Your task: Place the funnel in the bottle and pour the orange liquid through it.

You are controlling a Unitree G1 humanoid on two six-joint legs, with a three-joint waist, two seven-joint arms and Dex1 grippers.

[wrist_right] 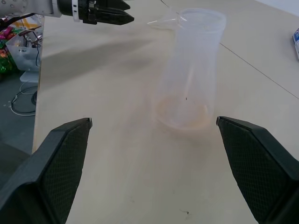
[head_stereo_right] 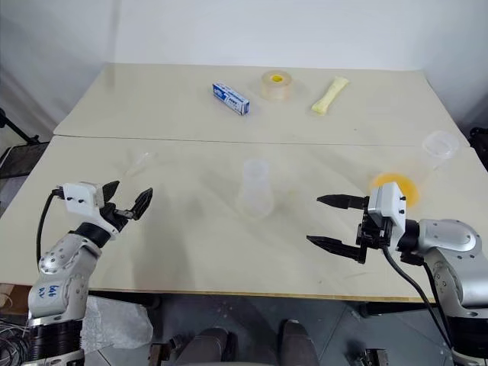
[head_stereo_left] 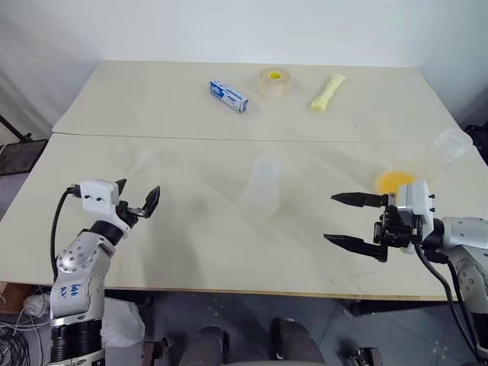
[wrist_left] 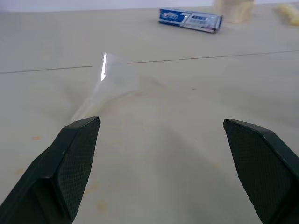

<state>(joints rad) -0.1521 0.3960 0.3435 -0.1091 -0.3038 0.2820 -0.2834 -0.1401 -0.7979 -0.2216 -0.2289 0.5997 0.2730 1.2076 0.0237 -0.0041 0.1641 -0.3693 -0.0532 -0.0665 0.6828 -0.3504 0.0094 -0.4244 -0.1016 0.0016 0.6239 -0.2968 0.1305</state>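
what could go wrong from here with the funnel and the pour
The funnel lies on its side ahead of the open left gripper; being clear and light, it could skid away or be missed when the fingers close.
The bottle is narrow and stands unheld in front of the open right gripper, so a nudge might tip it.
The flask of orange liquid sits near the table edge, close behind the right arm, which could knock it.

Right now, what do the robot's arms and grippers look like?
Both arms are silver-grey metal with white wrist blocks and black cables. The left gripper and right gripper each have two black tapered fingers with textured pads. The left forearm carries a blue handwritten mark.
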